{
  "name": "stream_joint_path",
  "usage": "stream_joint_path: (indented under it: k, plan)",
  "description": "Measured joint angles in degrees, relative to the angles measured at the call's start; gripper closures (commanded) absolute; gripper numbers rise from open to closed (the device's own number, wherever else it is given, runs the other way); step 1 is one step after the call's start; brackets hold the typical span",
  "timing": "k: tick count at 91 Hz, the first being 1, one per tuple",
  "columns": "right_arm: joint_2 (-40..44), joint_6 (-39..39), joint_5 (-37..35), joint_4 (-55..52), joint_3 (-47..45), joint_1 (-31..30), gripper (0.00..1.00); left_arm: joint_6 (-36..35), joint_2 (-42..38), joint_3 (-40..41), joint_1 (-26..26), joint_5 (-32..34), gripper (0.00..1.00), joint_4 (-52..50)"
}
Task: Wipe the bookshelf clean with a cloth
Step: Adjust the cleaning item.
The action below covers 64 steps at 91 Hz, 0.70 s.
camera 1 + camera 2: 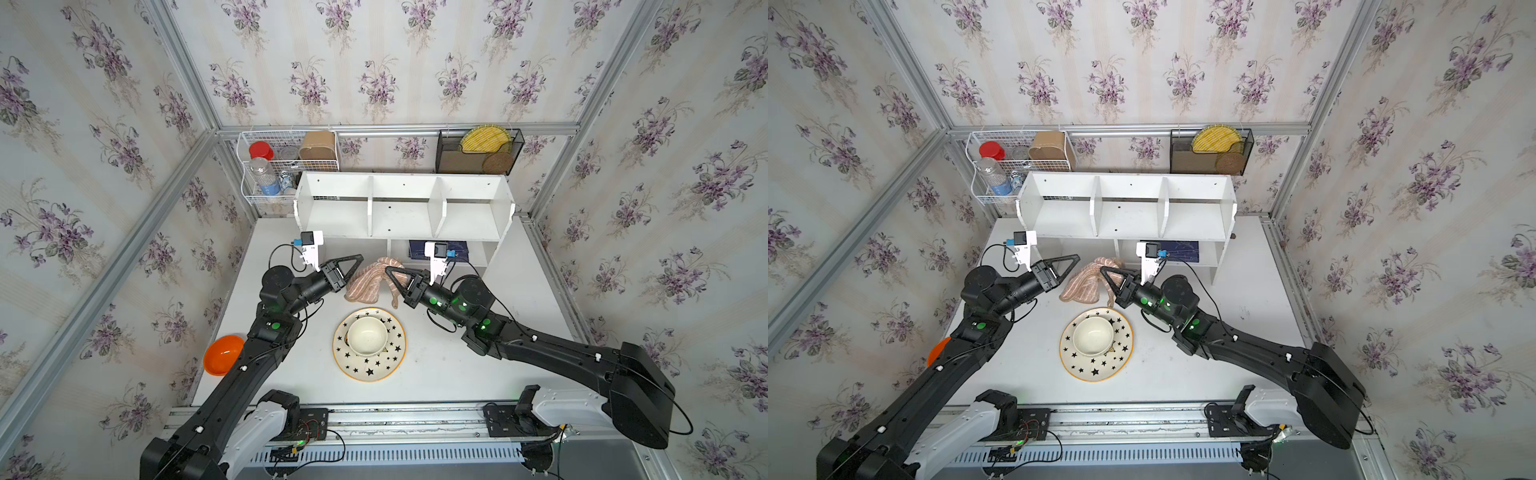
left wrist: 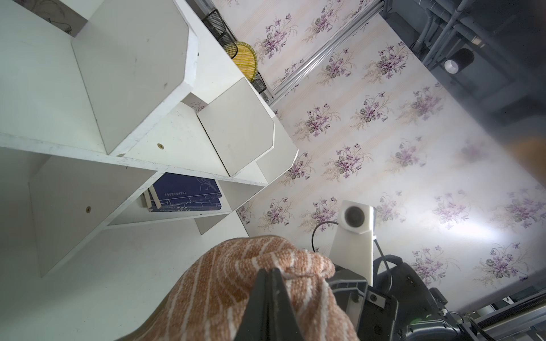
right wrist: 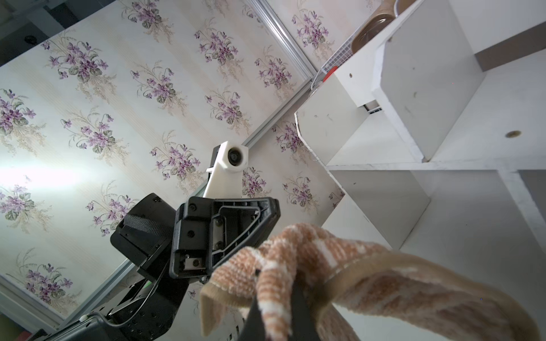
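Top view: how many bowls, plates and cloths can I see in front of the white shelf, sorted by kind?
Bowls: 2 (cream bowl, orange bowl)
Plates: 1 (star plate, under the cream bowl)
Cloths: 1 (striped brown cloth)
Total: 4

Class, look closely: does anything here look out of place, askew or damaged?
The bookshelf has a scuffed, dark-flecked front edge in the left wrist view; the cloth is bunched up, not spread flat. Nothing spilled.
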State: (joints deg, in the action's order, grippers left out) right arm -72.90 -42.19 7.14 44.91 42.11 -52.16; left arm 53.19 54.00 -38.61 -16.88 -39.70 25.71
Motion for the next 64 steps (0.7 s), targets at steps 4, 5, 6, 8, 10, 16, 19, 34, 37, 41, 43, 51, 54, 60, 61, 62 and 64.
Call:
stream_joint_path:
  k: [4, 5, 6, 8, 10, 16, 19, 34, 37, 41, 43, 51, 54, 60, 61, 62, 64]
  plan:
    - [0.0, -0.2, 0.1, 0.1, -0.1, 0.3, 1.00, 1.0, 0.4, 0.2, 0.0, -0.7, 0.56, 1.2]
    - [0.0, -0.3, 0.2, 0.1, -0.1, 0.4, 1.00, 1.2, 0.5, 0.3, 0.0, -0.9, 0.55, 1.7]
    - [0.0, -0.4, 0.4, 0.1, -0.1, 0.4, 1.00, 1.4, 0.7, 0.4, 0.0, -1.1, 0.54, 2.0]
    - [0.0, -0.6, 0.6, 0.2, -0.1, 0.4, 1.00, 1.9, 1.0, 0.6, 0.0, -1.6, 0.52, 2.9]
    - [-0.1, -0.9, 1.0, 0.3, -0.1, 0.4, 1.00, 2.5, 1.5, 0.7, 0.0, -2.2, 0.50, 3.7]
    - [-0.7, -1.4, 1.7, 1.1, -0.1, 0.4, 1.00, 2.9, 2.8, 1.0, -0.2, -3.5, 0.46, 5.7]
    - [-1.1, -1.6, 2.3, 1.4, 0.1, 0.4, 1.00, 3.7, 3.3, 1.1, -0.3, -4.1, 0.45, 6.6]
    - [-2.6, -2.6, 4.2, 2.9, 1.6, 0.4, 1.00, 5.7, 5.2, 2.3, -1.2, -7.4, 0.46, 11.3]
    - [-2.8, -2.8, 4.2, 3.0, 1.7, 0.4, 1.00, 6.3, 5.7, 2.5, -1.3, -8.2, 0.46, 12.6]
    - [-3.2, -2.8, 4.4, 3.1, 1.8, 0.4, 1.00, 7.3, 6.5, 2.6, -1.6, -9.0, 0.49, 14.3]
    - [-3.4, -2.8, 4.5, 3.1, 1.8, 0.4, 1.00, 7.7, 6.9, 2.6, -1.7, -9.5, 0.52, 15.2]
    - [-4.1, -3.0, 4.9, 3.3, 2.1, 0.4, 1.00, 9.4, 8.1, 2.4, -1.9, -11.8, 0.79, 17.9]
    - [-4.2, -3.0, 4.9, 3.3, 2.3, 0.4, 1.00, 10.1, 8.4, 2.3, -2.0, -12.4, 0.91, 18.7]
    - [-4.3, -3.2, 5.1, 3.7, 2.3, 0.4, 1.00, 10.0, 8.2, 2.2, -2.0, -12.5, 1.00, 19.5]
    - [-4.3, -3.2, 5.1, 3.7, 2.3, 0.4, 1.00, 10.0, 8.1, 2.1, -2.0, -12.5, 1.00, 19.4]
    - [-4.3, -3.2, 5.1, 3.9, 2.3, 0.5, 1.00, 9.6, 8.0, 2.1, -2.0, -12.6, 1.00, 19.5]
    - [-4.3, -3.2, 5.3, 4.2, 2.3, 0.5, 1.00, 9.7, 7.6, 2.0, -2.0, -12.5, 1.00, 19.2]
